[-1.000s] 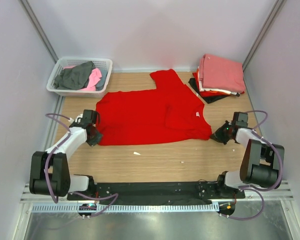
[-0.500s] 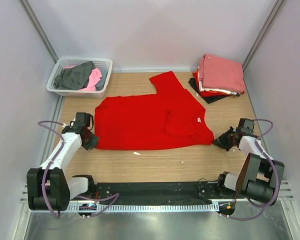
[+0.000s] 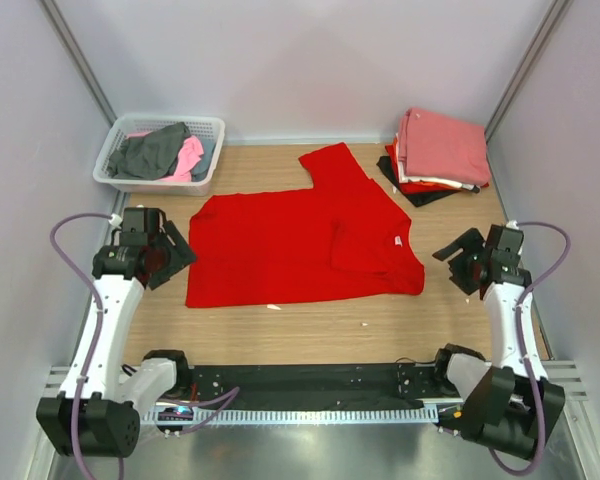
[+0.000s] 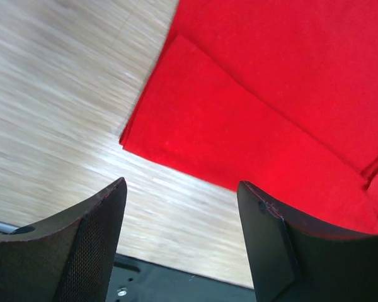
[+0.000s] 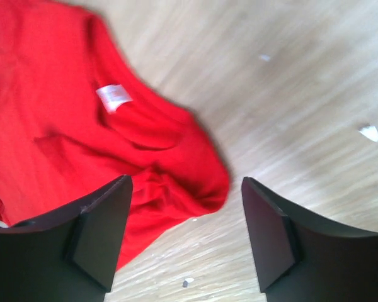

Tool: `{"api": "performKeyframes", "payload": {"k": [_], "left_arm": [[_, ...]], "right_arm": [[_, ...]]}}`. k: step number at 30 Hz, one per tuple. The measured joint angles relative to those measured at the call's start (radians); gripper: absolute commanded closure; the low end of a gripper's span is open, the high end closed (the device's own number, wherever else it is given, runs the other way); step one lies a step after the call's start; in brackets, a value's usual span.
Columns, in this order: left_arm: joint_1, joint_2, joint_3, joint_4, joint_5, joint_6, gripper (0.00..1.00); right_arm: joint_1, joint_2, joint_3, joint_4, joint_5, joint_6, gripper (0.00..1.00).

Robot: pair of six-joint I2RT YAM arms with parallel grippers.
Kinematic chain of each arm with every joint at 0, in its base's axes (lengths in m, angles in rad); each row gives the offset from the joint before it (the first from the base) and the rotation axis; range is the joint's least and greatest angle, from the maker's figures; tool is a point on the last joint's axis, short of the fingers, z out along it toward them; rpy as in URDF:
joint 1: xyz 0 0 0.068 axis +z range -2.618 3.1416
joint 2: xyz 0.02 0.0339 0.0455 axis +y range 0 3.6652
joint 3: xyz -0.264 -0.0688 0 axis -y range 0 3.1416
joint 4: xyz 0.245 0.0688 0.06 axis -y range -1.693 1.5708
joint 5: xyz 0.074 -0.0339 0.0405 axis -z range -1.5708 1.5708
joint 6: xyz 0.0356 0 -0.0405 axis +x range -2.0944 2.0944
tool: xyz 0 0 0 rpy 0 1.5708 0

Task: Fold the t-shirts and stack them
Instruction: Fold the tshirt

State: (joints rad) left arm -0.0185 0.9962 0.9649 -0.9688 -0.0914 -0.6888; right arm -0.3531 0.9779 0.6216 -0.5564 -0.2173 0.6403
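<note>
A red t-shirt [image 3: 300, 245] is lying spread across the middle of the wooden tabletop [image 3: 310, 325], one sleeve pointing toward the far wall and its white neck label [image 5: 113, 97] showing near the right edge. The left arm [image 3: 108, 300] and right arm [image 3: 505, 310] are hovering just off the shirt's opposite ends, jaws apart and gripping nothing. A stack of folded t-shirts [image 3: 440, 150] is sitting at the far right corner, and grey and pink ones are filling the white basket [image 3: 208, 160] at far left.

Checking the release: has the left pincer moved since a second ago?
Yes. The left pincer has risen almost straight up off the bright red cloth t-shirt.
</note>
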Motion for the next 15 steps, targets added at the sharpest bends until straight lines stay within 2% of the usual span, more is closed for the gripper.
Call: {"api": "performKeyframes", "payload": {"k": [2, 6, 9, 10, 13, 15], "left_arm": [[0.0, -0.026, 0.018, -0.017, 0.023, 0.05, 0.28], [0.0, -0.064, -0.003, -0.02, 0.112, 0.113, 0.28], [0.001, -0.07, -0.013, -0.027, 0.134, 0.126, 0.3], [0.002, -0.072, -0.014, -0.027, 0.138, 0.127, 0.3], [0.002, -0.091, -0.017, -0.027, 0.142, 0.127, 0.3], [0.002, -0.118, -0.021, -0.027, 0.142, 0.126, 0.3]], "right_arm": [[0.079, -0.021, 0.055, -0.016, 0.037, 0.0, 0.35], [0.487, 0.109, 0.287, -0.04, 0.2, -0.002, 0.43], [0.698, 0.254, 0.426, -0.028, 0.274, -0.013, 0.47], [0.747, 0.299, 0.456, -0.025, 0.289, -0.019, 0.53], [0.851, 0.467, 0.542, -0.043, 0.322, -0.056, 0.62], [0.893, 0.587, 0.604, -0.069, 0.351, -0.079, 0.62]]}}
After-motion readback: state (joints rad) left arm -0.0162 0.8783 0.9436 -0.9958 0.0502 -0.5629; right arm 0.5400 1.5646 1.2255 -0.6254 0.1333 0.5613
